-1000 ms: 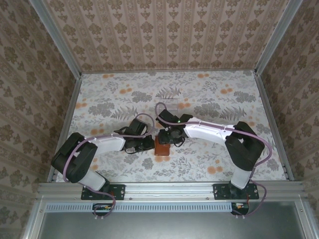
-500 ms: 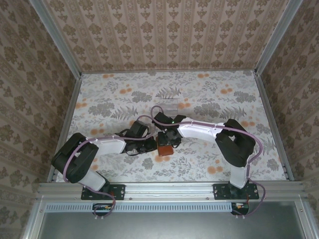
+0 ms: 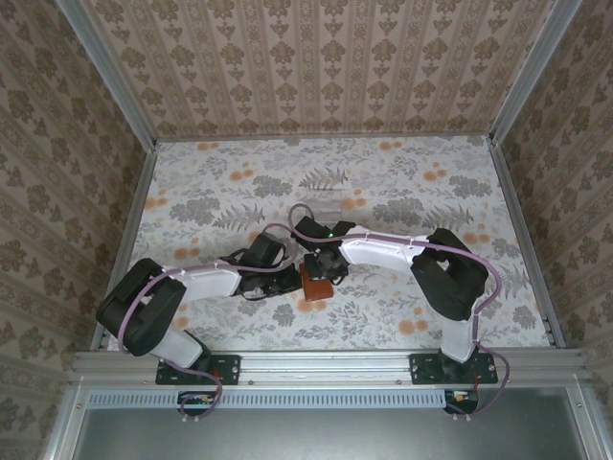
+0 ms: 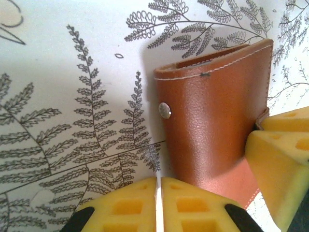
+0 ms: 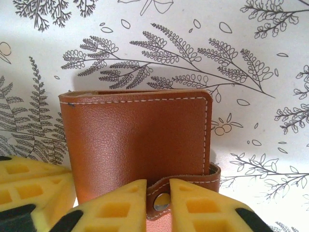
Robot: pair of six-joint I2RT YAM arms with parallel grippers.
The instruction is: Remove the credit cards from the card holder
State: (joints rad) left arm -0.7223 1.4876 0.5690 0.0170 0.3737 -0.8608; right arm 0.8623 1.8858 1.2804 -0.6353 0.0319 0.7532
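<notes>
right fingers (image 5: 116,203): pinching the strap tab (image 5: 183,180) of the card holder (image 5: 140,140) | left fingers (image 4: 125,210): pressed together, empty, just left of the card holder | card holder: closed, brown cover showing, between both arms, middle of the table (image 3: 402,182), toward the near edge | table: pale fern-and-flower print

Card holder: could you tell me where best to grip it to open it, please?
Probably pinch the strap tab by its snap end, coming from the edge where the right gripper sits; it alone loops proud of the closed card holder.
</notes>
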